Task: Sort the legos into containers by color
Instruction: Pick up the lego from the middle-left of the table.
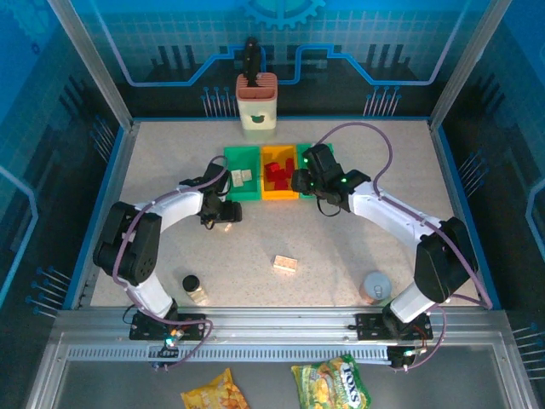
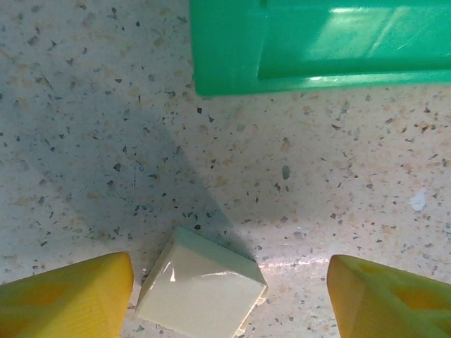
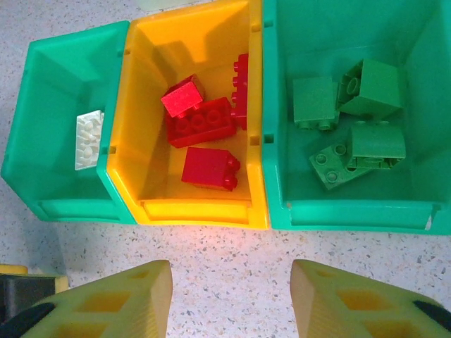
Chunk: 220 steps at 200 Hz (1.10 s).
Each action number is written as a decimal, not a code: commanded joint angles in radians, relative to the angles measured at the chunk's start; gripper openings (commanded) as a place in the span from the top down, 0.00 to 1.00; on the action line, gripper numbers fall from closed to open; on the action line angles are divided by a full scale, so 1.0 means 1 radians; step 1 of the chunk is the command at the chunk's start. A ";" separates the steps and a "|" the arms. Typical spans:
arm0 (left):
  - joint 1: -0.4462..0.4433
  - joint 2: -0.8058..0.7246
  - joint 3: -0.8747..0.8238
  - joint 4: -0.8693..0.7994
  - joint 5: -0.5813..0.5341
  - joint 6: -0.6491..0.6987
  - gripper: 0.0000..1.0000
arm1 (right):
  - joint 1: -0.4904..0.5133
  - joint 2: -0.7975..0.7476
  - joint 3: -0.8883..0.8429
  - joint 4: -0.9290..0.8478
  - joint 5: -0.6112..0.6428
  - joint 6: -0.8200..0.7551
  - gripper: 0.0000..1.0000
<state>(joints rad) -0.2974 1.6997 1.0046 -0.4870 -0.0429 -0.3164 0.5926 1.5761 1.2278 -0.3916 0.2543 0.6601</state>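
1. Legos lie mostly sorted. Red bricks (image 3: pixel 201 134) sit in the orange-yellow bin (image 3: pixel 151 42), green bricks (image 3: pixel 352 120) in the right green bin (image 3: pixel 423 176), and two pale cream pieces (image 3: pixel 88 139) in the left green bin (image 3: pixel 49 84).
2. The three bins stand side by side with walls touching, toward the far middle of the bench (image 1: pixel 341 256), the orange-yellow one between the two green ones.
3. One loose cream brick (image 2: pixel 201 289) lies on the bench in front of the left green bin, apart from its near wall.
4. The left fingers (image 2: pixel 70 296) stand open on either side of that brick. One is just beside its edge and the other is well clear, so the brick is not gripped.
5. A second cream brick (image 1: pixel 285 264) lies alone at mid-bench, well apart from both arms.
6. The right fingers (image 3: pixel 106 303) are parted and hold nothing. They hover high over the bins, about where the orange-yellow bin meets the right green one.
7. Farther out, a black-capped jar (image 1: pixel 194 288) stands near the left arm's base and a grey cup (image 1: pixel 375 287) near the right arm's base. A tall cream holder (image 1: pixel 255 106) stands behind the bins at the far edge.
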 commanded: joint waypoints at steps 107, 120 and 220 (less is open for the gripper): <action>-0.082 -0.002 -0.007 -0.090 -0.043 -0.029 0.42 | -0.027 -0.074 -0.011 -0.063 0.025 -0.032 0.51; -0.089 0.008 -0.001 -0.096 -0.056 -0.030 0.43 | -0.028 -0.077 -0.014 -0.066 0.027 -0.033 0.51; -0.095 0.040 0.011 -0.097 -0.068 -0.041 0.44 | -0.032 -0.083 -0.013 -0.076 0.019 -0.031 0.51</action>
<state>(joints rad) -0.3847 1.7218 0.9958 -0.5533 -0.0944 -0.3424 0.5732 1.5242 1.2236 -0.4492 0.2615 0.6415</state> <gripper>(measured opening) 0.555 0.492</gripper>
